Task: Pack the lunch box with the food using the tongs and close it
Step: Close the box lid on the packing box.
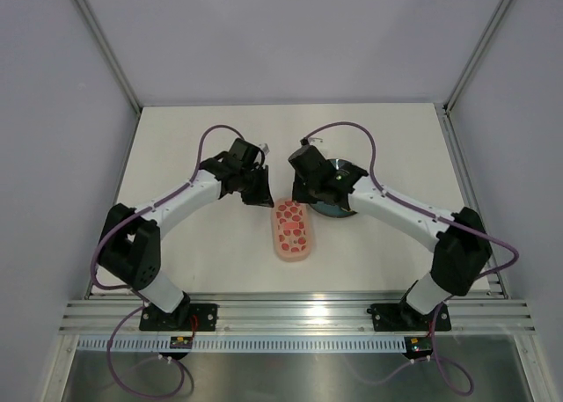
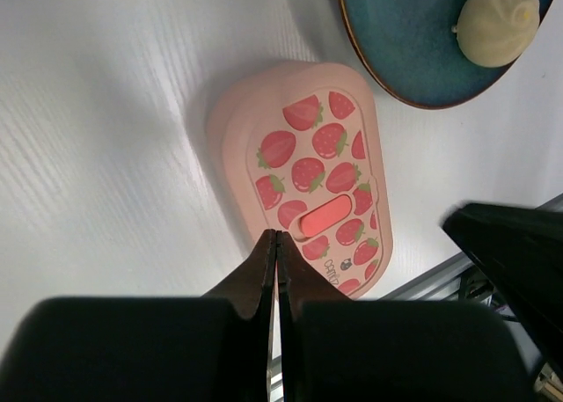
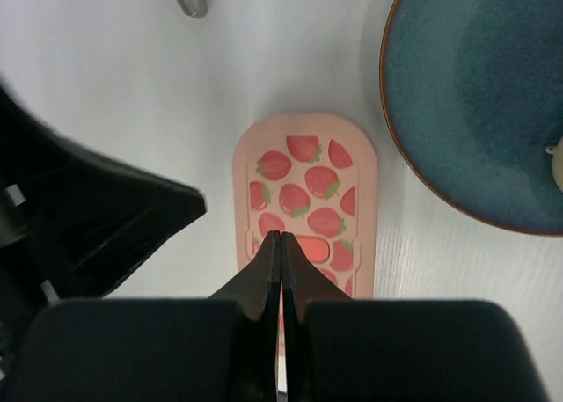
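Lunch box (image 1: pixel 291 230) lies lidded on the counter (image 1: pixel 396 138), with left end effector (image 2: pixel 274 235) and right end effector (image 3: pixel 280 235) both pinched closed, empty, near its far end.

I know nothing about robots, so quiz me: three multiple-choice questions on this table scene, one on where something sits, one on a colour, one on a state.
1. Seen from above, where is the dark teal round plate relative to the salmon-pink rounded plastic lunch box?
A. Left of it
B. Right of it, partly under the right arm
C. On top of it

2. What colour are the strawberries on the lid?
A. Blue
B. Red
C. Yellow

3. The lunch box is:
A. closed, lid on
B. open, lid beside it
C. tipped on its side

Answers: 1 B, the plate peeks out beneath that arm; 2 B, red fruit on pink; 3 A, the lid lies flat over the box.
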Controlling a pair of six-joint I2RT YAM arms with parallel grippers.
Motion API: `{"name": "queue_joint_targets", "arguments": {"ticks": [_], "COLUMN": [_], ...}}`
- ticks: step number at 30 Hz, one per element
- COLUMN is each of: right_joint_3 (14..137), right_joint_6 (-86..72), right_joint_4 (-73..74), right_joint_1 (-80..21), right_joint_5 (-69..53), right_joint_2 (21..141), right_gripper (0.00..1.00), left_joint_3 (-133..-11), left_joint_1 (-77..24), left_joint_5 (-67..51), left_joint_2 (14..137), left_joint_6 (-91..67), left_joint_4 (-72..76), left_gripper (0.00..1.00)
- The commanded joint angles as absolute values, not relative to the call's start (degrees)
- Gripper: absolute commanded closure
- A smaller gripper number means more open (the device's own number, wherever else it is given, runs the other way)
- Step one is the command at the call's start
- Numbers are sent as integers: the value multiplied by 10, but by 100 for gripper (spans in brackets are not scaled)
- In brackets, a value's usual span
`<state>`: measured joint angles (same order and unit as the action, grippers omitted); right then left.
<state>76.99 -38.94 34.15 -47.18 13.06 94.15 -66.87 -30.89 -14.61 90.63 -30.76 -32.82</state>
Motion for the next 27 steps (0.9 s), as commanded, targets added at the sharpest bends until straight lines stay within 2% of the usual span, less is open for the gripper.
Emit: {"name": "queue_joint_targets", "arguments": {"ticks": [1,5,11,15,22,27], "right_joint_3": [718,662,572,582,643,638], "right_joint_6": [-408,-442,-486,-489,-475,-488], "right_joint_4": [351,334,276,296,360,369], "right_joint_1": [-499,-531,-556,-568,-597,-611], "right_joint_5": [143,131,91,106,170,178], "right_joint_2": [891,884,946,956,897,878], "right_gripper": [100,100,100,100,100,100], "left_joint_3": [-674,-656,-621,-611,-650,-671], "left_joint_1": [-323,-326,-327,-328,-329,-327], "left_joint_5": [-155,-175,-181,-180,-128,-92], "left_joint_2": [914,923,972,978,901,854], "left_joint_6": [-317,-314,-304,-298,-280,-272], "left_joint_4": [-300,-273,-270,-279,-331,-371], "left_gripper": [100,100,100,100,100,100]}}
